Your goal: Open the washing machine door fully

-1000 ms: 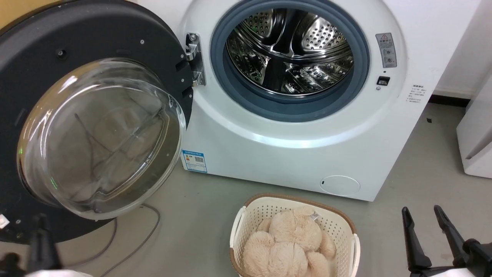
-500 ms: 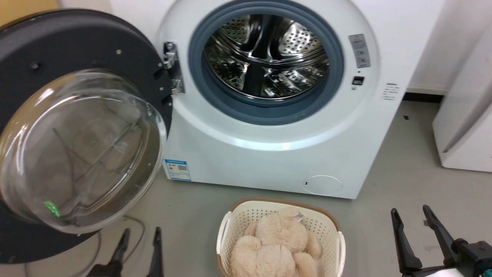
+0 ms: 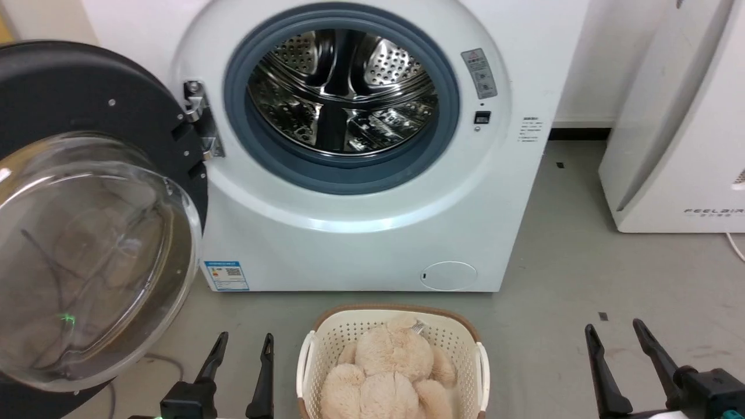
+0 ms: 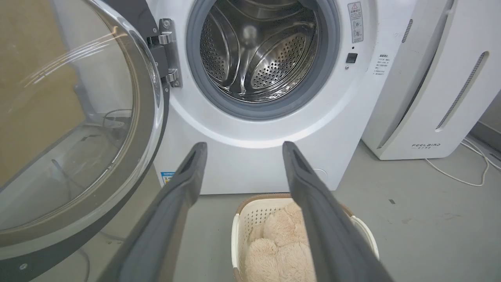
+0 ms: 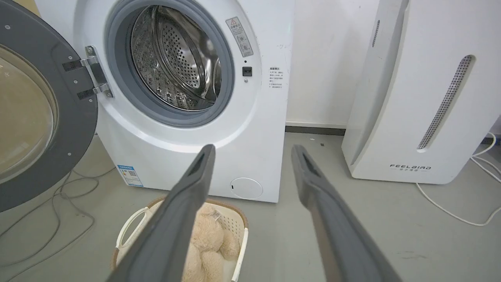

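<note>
The washing machine door (image 3: 87, 233) stands swung wide to the left, its dark grey inner face and clear glass bowl toward me, hung on a metal hinge (image 3: 201, 125). The white washing machine (image 3: 361, 244) shows its grey rubber ring and steel drum (image 3: 340, 96). My left gripper (image 3: 244, 340) is open at the bottom left, just right of the door's lower edge and apart from it. My right gripper (image 3: 616, 329) is open at the bottom right over the floor. In the left wrist view the door (image 4: 78, 129) is left of the fingers (image 4: 184, 184); the right wrist view shows the door (image 5: 43, 117) far left.
A cream basket (image 3: 308, 361) holding a beige plush toy (image 3: 390, 372) sits on the floor before the machine, between my grippers. A white FEELBIRD appliance (image 3: 681, 128) stands to the right. Cables (image 5: 58, 196) lie on the floor under the door.
The head view has shifted, so the machine and door sit further left. My left gripper has opened and moved right at the bottom left, away from the door. The right gripper stays open.
</note>
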You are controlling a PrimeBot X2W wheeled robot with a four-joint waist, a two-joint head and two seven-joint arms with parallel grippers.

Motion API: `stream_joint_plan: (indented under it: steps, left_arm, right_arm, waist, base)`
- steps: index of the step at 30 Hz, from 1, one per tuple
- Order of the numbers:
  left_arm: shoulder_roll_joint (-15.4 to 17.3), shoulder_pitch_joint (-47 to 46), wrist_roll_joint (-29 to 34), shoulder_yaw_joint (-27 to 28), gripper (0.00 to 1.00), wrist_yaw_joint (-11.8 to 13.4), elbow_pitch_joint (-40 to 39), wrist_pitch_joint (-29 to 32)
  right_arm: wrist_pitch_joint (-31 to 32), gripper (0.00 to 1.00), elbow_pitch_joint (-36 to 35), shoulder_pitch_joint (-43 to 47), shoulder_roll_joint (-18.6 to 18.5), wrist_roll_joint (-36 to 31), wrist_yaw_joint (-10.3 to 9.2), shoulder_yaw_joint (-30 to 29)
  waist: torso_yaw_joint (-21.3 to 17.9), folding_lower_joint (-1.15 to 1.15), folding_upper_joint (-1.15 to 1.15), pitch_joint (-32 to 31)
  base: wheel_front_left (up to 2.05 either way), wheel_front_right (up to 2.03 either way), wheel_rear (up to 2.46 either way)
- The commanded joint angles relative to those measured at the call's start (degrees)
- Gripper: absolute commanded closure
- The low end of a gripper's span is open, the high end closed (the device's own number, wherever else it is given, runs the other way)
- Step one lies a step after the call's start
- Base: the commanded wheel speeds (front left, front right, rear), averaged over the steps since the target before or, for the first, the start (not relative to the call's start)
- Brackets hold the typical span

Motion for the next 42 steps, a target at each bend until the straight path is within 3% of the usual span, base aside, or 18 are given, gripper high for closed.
stream_joint_plan:
  steps: [1, 13, 14, 42]
  left_arm:
    - [0.01, -0.78, 0.29, -0.10, 0.00, 0.17, 0.36, -0.37]
    - [0.21, -0.83, -0.46, -0.21, 0.00, 0.63, 1.52, -0.26]
    - [0.13, -0.79, -0.79, -0.15, 1.00, 0.63, 1.69, 0.13]
    - [-1.24, -1.06, 1.96, 1.79, 1.00, -0.60, 0.45, 2.35]
  right_arm:
    - [0.23, 0.00, -0.40, 0.77, 0.17, -0.10, 0.05, 0.05]
    - [-0.08, 0.00, 0.17, 0.82, 0.17, 0.09, 0.05, 0.26]
    - [-0.09, 1.00, 0.15, 0.83, 0.17, 0.09, 0.05, 0.24]
    - [0.24, 1.00, 1.98, -1.90, 0.02, -0.98, 0.01, 0.61]
  waist:
    - [-0.42, 0.00, 0.00, -0.05]
    - [-1.21, 0.00, 0.00, 0.02]
    - [-1.16, 0.00, 0.00, 0.07]
    - [-1.15, 0.00, 0.00, 0.46]
  base:
    - [0.00, 0.00, 0.00]
    - [0.00, 0.00, 0.00]
    - [0.00, 0.00, 0.00]
    - [0.00, 0.00, 0.00]
